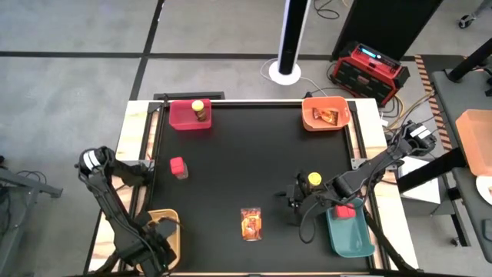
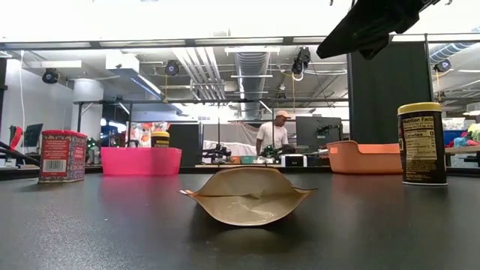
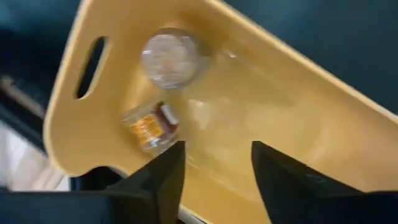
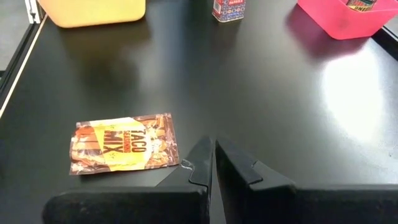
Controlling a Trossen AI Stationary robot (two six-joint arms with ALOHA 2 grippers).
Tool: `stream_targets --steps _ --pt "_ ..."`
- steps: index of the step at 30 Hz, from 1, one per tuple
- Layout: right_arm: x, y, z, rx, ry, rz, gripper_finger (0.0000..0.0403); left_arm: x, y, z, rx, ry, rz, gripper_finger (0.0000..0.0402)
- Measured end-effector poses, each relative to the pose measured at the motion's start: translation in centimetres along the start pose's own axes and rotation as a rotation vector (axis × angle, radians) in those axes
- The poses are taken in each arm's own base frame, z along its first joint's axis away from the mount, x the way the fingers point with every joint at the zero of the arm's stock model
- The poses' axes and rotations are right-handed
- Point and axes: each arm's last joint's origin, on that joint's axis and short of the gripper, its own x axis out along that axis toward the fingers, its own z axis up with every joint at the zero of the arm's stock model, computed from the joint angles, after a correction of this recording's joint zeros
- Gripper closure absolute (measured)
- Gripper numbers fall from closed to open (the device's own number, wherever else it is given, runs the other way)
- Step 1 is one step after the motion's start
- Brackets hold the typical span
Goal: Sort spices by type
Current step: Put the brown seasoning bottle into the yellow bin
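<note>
Flat glossy taco packet (image 4: 123,151) on matte black table (image 1: 238,165), right end effector (image 4: 213,163) pinched closed and empty, left end effector (image 3: 214,163) spread above smooth yellow bin (image 3: 298,118)

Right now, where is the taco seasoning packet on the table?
In the high view the taco seasoning packet lies flat near the table's front edge, about midway across, between the yellow bin on the left and the teal bin on the right.

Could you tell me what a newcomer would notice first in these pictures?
Probably the four bright bins at the black table's corners: red bin, orange bin, yellow bin, teal bin. Next, the taco seasoning packet lying alone near the front middle, with the right end effector shut just beside it.
</note>
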Motion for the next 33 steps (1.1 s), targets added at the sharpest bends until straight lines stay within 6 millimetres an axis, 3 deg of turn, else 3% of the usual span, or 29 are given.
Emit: stream_targets --steps 6,19,28,33 --pt "0.0 0.0 0.0 0.003 0.001 0.0 0.039 1.3 0.8 -0.1 -0.17 0.0 0.074 0.0188" --pt "0.0 0.0 -0.1 0.001 0.002 -0.001 0.039 5.6 2.5 0.1 -0.256 0.065 0.181 0.0183" --pt "0.0 0.0 -0.1 0.0 0.003 -0.001 0.039 5.8 2.0 0.0 -0.245 0.08 0.124 0.0183" --pt "0.0 0.0 -0.1 0.0 0.003 -0.001 0.039 5.9 1.7 -0.1 -0.132 0.093 0.091 0.0191"
